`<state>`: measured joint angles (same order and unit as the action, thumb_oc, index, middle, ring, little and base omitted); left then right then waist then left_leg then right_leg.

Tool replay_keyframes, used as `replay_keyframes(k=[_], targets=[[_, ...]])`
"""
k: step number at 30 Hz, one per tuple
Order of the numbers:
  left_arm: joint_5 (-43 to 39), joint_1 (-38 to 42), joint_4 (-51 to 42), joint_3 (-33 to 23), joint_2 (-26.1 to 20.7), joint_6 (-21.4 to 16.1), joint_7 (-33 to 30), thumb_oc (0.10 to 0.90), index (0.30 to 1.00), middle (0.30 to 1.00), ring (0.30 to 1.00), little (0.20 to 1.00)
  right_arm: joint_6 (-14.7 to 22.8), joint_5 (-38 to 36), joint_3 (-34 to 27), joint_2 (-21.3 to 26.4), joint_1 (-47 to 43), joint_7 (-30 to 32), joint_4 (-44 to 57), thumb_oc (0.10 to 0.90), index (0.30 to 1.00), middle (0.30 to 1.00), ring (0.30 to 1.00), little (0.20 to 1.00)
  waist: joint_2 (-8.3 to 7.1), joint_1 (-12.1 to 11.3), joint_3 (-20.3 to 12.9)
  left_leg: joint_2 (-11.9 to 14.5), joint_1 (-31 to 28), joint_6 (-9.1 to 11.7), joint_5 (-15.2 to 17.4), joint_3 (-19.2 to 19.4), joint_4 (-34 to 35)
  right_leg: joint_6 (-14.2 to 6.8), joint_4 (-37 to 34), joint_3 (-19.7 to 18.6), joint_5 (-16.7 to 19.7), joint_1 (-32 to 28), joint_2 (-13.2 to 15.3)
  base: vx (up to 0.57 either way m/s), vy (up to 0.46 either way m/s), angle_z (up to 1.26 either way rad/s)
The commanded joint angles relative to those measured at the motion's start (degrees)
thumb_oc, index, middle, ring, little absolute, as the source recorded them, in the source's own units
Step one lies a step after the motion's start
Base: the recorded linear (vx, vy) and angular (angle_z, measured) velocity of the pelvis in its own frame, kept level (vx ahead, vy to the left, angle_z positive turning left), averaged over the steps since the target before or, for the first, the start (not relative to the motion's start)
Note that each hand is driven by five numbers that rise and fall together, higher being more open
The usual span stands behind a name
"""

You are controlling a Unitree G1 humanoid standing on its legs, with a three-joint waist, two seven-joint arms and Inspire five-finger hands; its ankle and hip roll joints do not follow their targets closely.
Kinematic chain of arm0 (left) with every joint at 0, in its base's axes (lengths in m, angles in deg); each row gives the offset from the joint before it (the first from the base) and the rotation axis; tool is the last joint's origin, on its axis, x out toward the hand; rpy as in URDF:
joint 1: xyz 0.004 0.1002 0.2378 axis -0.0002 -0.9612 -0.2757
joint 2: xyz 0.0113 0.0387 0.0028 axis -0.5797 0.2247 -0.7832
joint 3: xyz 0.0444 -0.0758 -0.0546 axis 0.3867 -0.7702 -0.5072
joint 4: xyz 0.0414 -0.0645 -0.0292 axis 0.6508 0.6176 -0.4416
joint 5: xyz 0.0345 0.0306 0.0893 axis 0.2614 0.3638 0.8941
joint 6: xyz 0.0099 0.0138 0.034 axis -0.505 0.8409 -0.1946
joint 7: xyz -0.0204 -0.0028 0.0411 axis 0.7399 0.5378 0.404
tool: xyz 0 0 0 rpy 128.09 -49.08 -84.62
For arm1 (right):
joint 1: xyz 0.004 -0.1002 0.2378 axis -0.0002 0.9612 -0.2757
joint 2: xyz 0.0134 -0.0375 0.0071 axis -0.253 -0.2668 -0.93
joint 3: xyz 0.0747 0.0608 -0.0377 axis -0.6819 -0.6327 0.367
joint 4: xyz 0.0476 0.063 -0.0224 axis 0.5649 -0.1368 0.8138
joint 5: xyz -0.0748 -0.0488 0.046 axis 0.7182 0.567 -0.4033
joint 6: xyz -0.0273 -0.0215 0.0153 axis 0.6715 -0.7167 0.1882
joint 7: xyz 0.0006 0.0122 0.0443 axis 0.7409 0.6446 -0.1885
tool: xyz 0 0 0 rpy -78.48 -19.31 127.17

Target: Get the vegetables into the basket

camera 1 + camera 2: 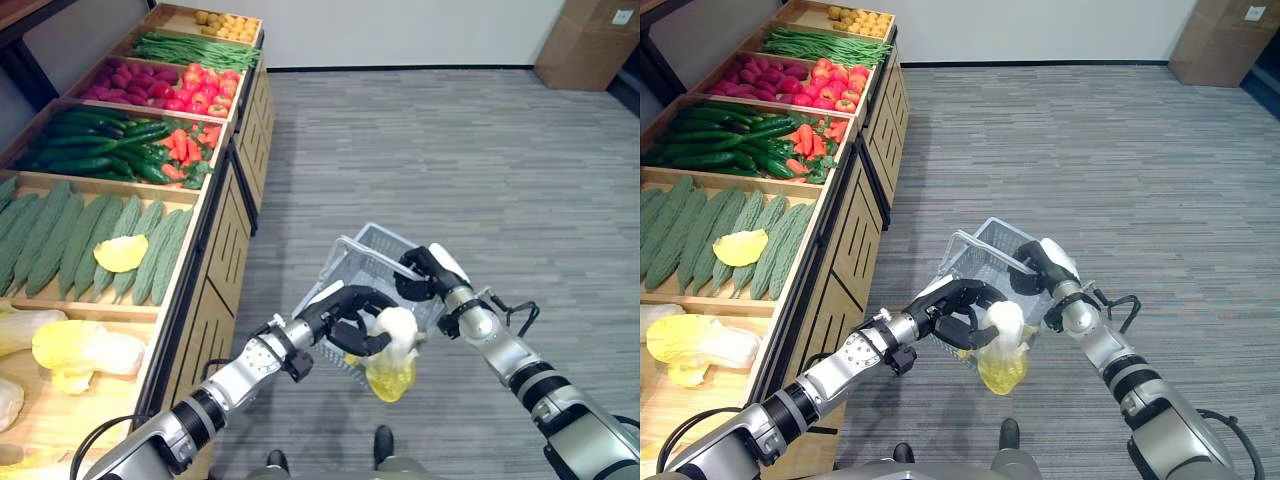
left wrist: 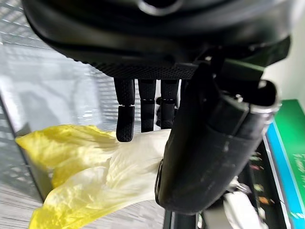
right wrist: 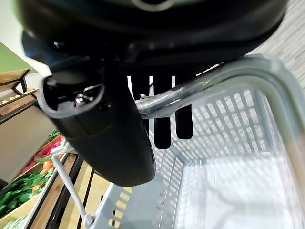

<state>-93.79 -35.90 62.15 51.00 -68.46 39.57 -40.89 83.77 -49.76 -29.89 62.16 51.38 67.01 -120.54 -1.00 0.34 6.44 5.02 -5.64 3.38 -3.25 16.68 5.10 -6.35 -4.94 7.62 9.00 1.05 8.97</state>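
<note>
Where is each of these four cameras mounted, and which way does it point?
Left eye view: on the head, looking down at the produce stand and floor; both arms show, the left hand holding a napa cabbage.
Right eye view: beside it, same scene; the right hand grips the basket.
Left wrist view: along the left hand onto the cabbage.
Right wrist view: along the right hand, round the basket handle.
All four share the basket.

Light: we note bright, even room light on the grey striped carpet floor [image 1: 420, 150].
Shadows: soft, faint.
Focus: we find both wrist views' near dark housings blurred.
</note>
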Motion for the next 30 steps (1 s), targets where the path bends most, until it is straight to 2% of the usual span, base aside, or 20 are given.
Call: replay_keyframes(k=[1, 5, 13, 21, 22, 23, 24, 30], targets=[[3.0, 3.4, -0.1, -1.7, 2.5, -5.0, -2.7, 0.400, 0.300, 0.300, 0.300, 0.300, 6.5, -4.4, -4.1, -0.2, -9.8, 3.1, 8.9, 0.400, 0.300, 0.300, 0.300, 0.300, -2.47, -0.7, -3.2, 2.9, -1.8, 2.6, 1.6, -0.9, -0.1, -5.5, 0.3, -0.4, 1.9, 0.4, 4.9, 0.00, 0.000, 0.00], [3.8, 2.6, 7.5, -4.8, 5.5, -4.2, -6.7, 0.400, 0.300, 0.300, 0.300, 0.300, 6.8, -5.3, -4.5, -0.4, -7.7, 2.4, 12.6, 0.400, 0.300, 0.300, 0.300, 0.300, -2.61, -0.5, -3.3, 2.9, -2.1, 2.7, 1.5, -0.5, -0.1, -5.4, 0.3, -0.4, 1.9, 0.3, 4.8, 0.00, 0.000, 0.00], [2.9, 3.3, 17.2, -9.6, 10.3, -2.9, -13.3, 0.400, 0.300, 0.300, 0.300, 0.300, 7.1, -6.0, -4.1, -1.1, -5.4, 1.9, 17.5, 0.400, 0.300, 0.300, 0.300, 0.300, -3.01, 0.0, -3.4, 3.0, -2.3, 2.8, 1.4, -0.2, -0.1, -5.2, 0.4, -0.4, 2.0, 0.3, 4.6, 0.00, 0.000, 0.00], [0.1, 6.0, 21.6, -13.3, 13.6, -1.9, -18.6, 0.400, 0.300, 0.300, 0.300, 0.300, 6.7, -6.1, -2.5, -1.3, -3.8, 1.4, 20.9, 0.400, 0.300, 0.300, 0.300, 0.300, -3.03, 0.6, -3.3, 3.1, -2.3, 2.8, 1.3, 0.0, -0.1, -5.2, 0.4, -0.5, 2.0, 0.4, 4.4, 0.00, 0.000, 0.00], [-0.1, 6.4, 22.0, -13.5, 13.9, -1.6, -19.2, 0.512, 0.456, 0.456, 0.456, 0.456, 6.5, -5.6, -2.3, -1.1, -3.7, 1.3, 21.0, 0.400, 0.300, 0.300, 0.300, 0.300, -3.00, 0.6, -3.3, 3.1, -2.3, 2.8, 1.3, 0.0, -0.1, -5.2, 0.4, -0.5, 2.0, 0.4, 4.4, 0.00, 0.000, 0.00], [-0.3, 6.6, 22.3, -13.8, 14.1, -1.5, -19.7, 0.814, 0.879, 0.879, 0.879, 0.879, 6.5, -5.2, -2.0, -1.0, -3.6, 1.2, 21.4, 0.400, 0.300, 0.300, 0.300, 0.300, -2.99, 0.7, -3.3, 3.2, -2.4, 2.8, 1.3, 0.1, -0.1, -5.2, 0.4, -0.5, 2.0, 0.3, 4.4, 0.00, 0.000, 0.00], [-0.2, 7.0, 22.3, -14.1, 14.2, -1.3, -20.2, 0.900, 1.000, 1.000, 1.000, 1.000, 6.3, -4.4, -1.9, -0.8, -3.4, 1.3, 21.6, 0.400, 0.300, 0.300, 0.300, 0.300, -2.95, 0.7, -3.3, 3.2, -2.5, 2.9, 1.3, 0.1, -0.1, -5.2, 0.5, -0.5, 2.0, 0.3, 4.4, 0.00, 0.000, 0.00], [2.2, 6.7, 21.4, -14.0, 13.7, -0.8, -20.3, 0.900, 1.000, 1.000, 1.000, 1.000, 5.7, -2.9, -2.7, -0.6, -2.2, 1.6, 20.3, 0.400, 0.300, 0.300, 0.300, 0.300, -2.78, 0.6, -3.3, 3.3, -2.6, 2.9, 1.3, -0.1, -0.1, -5.2, 0.4, -0.3, 1.9, 0.1, 4.4, 0.00, 0.000, 0.00]])
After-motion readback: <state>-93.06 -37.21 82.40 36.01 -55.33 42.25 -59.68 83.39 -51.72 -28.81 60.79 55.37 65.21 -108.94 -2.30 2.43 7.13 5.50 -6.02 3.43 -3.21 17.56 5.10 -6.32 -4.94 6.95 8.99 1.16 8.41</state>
